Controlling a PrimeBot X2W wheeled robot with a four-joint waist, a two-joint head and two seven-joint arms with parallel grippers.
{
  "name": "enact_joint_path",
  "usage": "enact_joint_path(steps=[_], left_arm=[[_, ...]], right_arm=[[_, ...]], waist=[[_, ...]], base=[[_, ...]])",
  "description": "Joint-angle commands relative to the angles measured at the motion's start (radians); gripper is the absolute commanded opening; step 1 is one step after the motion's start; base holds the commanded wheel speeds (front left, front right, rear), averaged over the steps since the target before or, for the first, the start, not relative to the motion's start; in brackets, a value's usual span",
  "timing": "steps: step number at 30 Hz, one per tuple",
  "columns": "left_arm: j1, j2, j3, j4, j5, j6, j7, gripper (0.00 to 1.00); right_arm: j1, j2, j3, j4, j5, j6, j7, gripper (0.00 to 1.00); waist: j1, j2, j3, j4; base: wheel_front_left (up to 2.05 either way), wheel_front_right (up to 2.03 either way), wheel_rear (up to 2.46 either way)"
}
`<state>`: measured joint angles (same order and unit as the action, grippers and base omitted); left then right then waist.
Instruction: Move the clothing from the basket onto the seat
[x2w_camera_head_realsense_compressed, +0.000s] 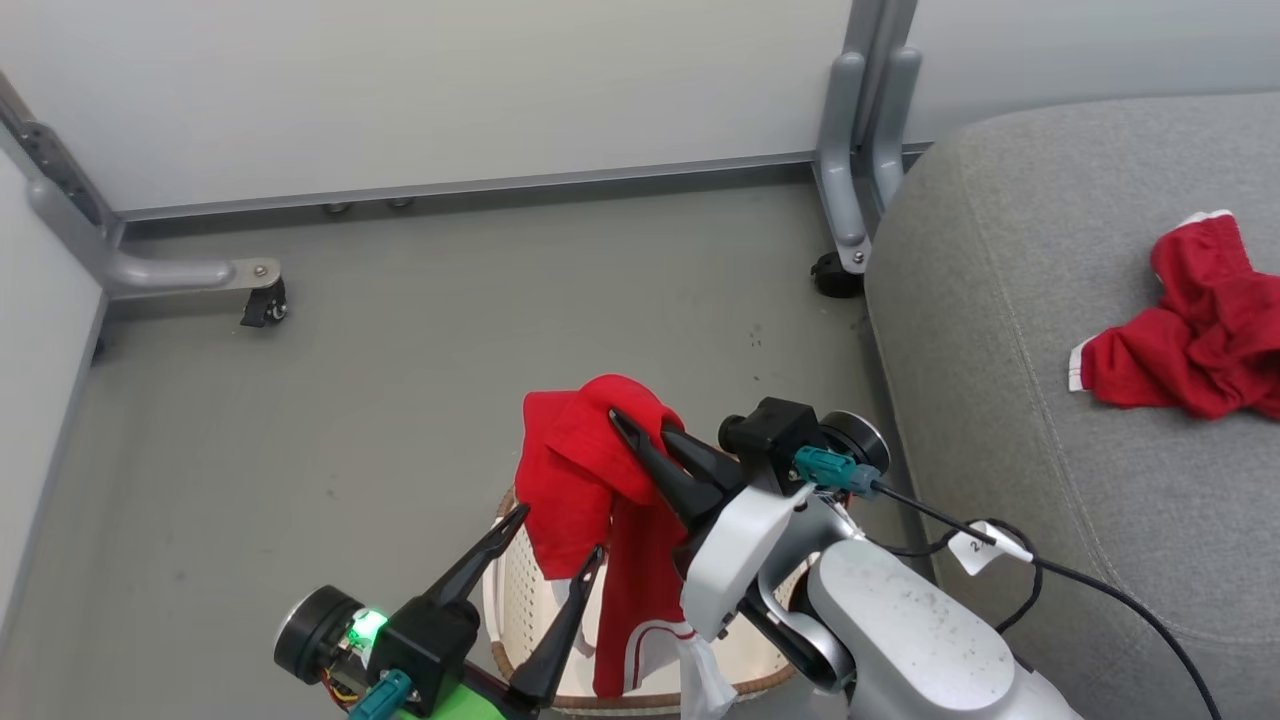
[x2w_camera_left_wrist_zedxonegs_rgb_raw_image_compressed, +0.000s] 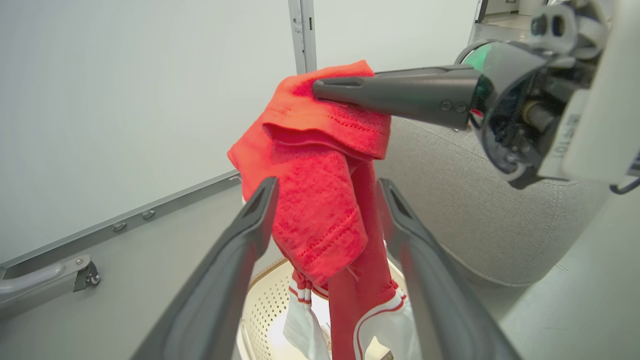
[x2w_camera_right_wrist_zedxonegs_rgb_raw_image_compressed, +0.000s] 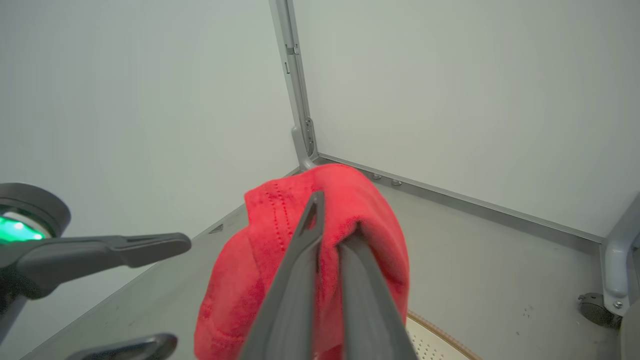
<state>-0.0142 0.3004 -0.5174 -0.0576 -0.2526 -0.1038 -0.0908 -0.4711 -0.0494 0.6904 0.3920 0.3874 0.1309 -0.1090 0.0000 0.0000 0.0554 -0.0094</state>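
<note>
Head above; both wrists near clothing (x2w_camera_head_realsense_compressed: 580, 470)

Red clothing (x2w_camera_right_wrist_zedxonegs_rgb_raw_image_compressed: 270, 250) in right end effector (x2w_camera_right_wrist_zedxonegs_rgb_raw_image_compressed: 335, 217)

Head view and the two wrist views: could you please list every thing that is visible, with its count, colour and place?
floor: one, grey, under everything
seat: one, light grey, at the right
basket: one, cream-white with brown rim, on the floor beside the seat
held clothing: one, red with white panels, hanging above the basket
second garment: one, red with white trim, lying on the seat
partition panels: several, pale with grey metal frame, behind
casters: two, black, under the frame feet
right gripper: one, dark, shut on the held clothing
left gripper: one, dark, open, beside the held clothing
</note>
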Motion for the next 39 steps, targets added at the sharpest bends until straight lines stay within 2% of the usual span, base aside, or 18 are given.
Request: enact_joint_path(steps=[1,15,24,29,33,39], left_arm=[[0.001,0.009,0.004,-0.002,0.003,0.006,-0.008,1.00],[-0.039,0.022,-0.011,-0.015,0.003,0.013,-0.005,1.00],[-0.073,0.027,-0.028,-0.027,0.006,0.008,0.005,1.00],[-0.097,0.033,-0.039,-0.040,0.016,0.005,0.010,1.00],[-0.126,0.037,-0.045,-0.058,0.026,0.002,0.013,1.00],[-0.186,0.046,-0.060,-0.088,0.041,-0.006,0.020,1.00]], right_arm=[[0.000,-0.003,-0.006,0.004,-0.010,0.000,-0.011,0.00],[0.025,-0.002,-0.106,-0.018,-0.062,0.000,-0.028,0.00],[0.061,-0.005,-0.210,-0.065,-0.120,0.000,-0.033,0.00],[0.039,-0.013,-0.275,-0.092,-0.143,0.000,-0.031,0.00],[-0.004,-0.032,-0.338,-0.129,-0.165,0.000,-0.026,0.00],[-0.131,-0.121,-0.493,-0.209,-0.201,0.000,-0.004,0.00]], waist=[[0.0000,0.0000,0.015,-0.045],[0.0000,0.0000,0.067,-0.256],[0.0000,0.0000,0.114,-0.349],[0.0000,0.0000,0.145,-0.368],[0.0000,0.0000,0.186,-0.357],[0.0000,0.0000,0.272,-0.306]], base=[[0.00,0.00,0.00],[0.00,0.00,0.00],[0.00,0.00,0.00],[0.00,0.00,0.00],[0.00,0.00,0.00],[0.00,0.00,0.00]])
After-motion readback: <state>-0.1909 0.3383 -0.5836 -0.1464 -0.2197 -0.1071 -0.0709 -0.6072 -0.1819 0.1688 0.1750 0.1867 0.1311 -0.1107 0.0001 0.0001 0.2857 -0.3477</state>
